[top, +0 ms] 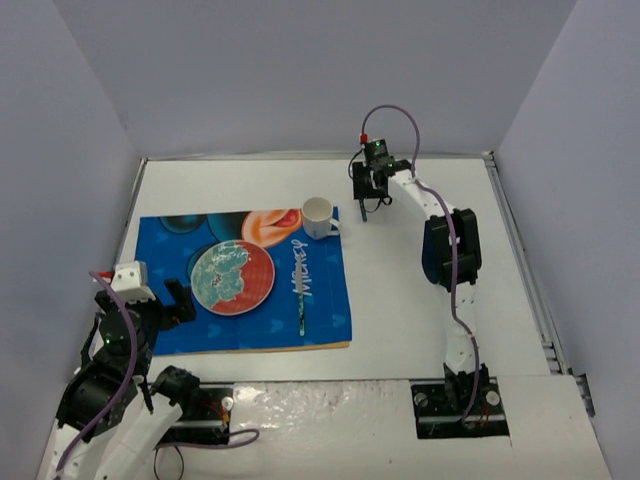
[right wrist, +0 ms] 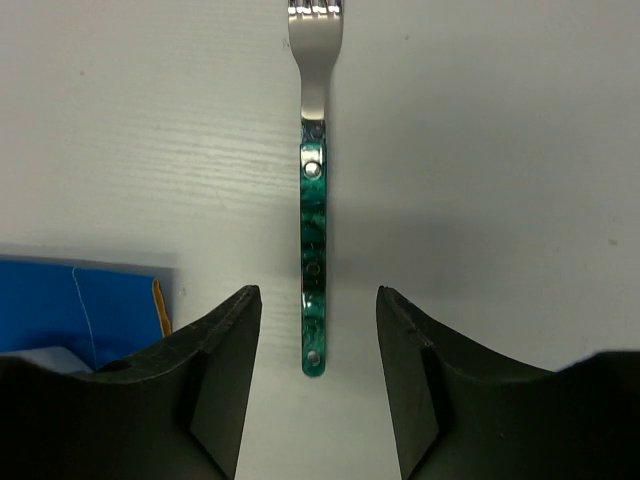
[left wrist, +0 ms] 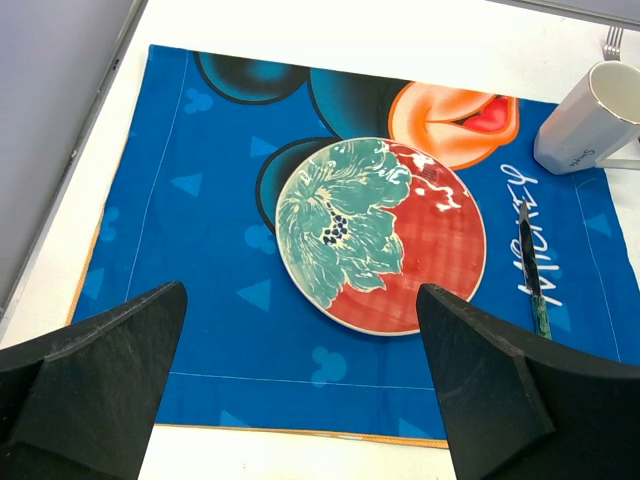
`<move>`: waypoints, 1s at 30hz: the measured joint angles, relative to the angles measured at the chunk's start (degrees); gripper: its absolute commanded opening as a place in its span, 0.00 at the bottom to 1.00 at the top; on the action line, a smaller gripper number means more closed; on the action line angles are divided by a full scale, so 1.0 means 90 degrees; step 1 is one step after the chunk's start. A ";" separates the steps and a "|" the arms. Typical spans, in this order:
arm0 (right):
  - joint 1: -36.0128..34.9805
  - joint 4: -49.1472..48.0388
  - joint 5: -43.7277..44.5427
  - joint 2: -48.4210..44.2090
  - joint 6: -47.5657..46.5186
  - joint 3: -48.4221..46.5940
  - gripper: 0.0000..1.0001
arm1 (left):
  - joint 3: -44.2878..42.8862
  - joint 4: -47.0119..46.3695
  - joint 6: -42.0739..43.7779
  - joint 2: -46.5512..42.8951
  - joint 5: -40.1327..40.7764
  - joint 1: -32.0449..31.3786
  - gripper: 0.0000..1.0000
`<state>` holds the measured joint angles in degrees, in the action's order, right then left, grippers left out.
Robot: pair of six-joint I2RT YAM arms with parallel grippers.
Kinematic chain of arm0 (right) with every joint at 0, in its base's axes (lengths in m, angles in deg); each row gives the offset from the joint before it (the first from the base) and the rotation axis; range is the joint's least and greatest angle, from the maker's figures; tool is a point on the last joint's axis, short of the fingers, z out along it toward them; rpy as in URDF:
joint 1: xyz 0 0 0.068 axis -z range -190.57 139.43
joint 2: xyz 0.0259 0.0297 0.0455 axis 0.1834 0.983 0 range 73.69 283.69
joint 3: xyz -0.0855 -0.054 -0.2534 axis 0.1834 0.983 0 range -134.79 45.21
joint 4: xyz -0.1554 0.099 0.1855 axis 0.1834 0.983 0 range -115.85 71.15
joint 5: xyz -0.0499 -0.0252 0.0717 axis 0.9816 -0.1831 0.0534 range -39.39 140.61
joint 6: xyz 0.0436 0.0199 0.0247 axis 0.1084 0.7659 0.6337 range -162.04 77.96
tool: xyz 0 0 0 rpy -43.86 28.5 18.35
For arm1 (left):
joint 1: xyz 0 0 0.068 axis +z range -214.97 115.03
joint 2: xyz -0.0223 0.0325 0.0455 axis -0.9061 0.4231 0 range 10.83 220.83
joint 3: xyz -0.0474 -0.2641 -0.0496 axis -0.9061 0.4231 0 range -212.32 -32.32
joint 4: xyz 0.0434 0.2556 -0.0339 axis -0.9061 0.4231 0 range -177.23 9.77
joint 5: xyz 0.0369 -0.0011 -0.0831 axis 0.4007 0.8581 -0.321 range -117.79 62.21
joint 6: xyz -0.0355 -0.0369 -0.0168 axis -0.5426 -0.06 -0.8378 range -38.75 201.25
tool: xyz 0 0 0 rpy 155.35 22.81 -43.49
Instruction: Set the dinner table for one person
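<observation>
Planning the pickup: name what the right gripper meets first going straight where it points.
The right gripper probably meets the fork's green handle, lying on the dinner table between its fingers; depth unclear.

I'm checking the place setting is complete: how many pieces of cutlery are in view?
2. A knife lies on the placemat right of the plate. A fork lies on the bare dinner table near the mug, its handle between the open fingers of the right gripper.
</observation>
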<state>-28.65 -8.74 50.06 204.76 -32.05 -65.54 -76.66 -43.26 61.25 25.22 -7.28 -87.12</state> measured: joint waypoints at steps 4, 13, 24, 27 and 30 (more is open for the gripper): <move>0.0000 -0.0092 0.0093 0.0518 -0.0143 -0.0418 0.42 | 0.0000 0.0022 -0.0026 -0.0010 0.0075 0.0004 0.97; 0.0000 -0.0323 0.0204 0.0934 -0.0266 -0.0465 0.14 | 0.0000 0.0037 -0.0044 -0.0034 0.0160 0.0004 0.97; -0.0020 -0.1404 0.0507 -0.0299 -0.0147 0.1785 0.00 | 0.0000 0.0036 -0.0042 -0.0011 0.0117 0.0004 0.97; -0.0041 -0.1252 0.0572 -0.1138 -0.0070 0.2886 0.00 | -0.0012 0.0025 -0.0119 0.0150 -0.0017 0.0004 0.97; -0.0084 -0.1148 0.0651 -0.1904 0.0027 0.3505 0.00 | -0.0134 -0.0010 -0.0340 0.0571 -0.0284 0.0004 0.97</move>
<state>-29.41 -19.07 55.92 187.63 -31.80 -33.99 -77.86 -43.35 58.19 30.36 -9.83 -87.08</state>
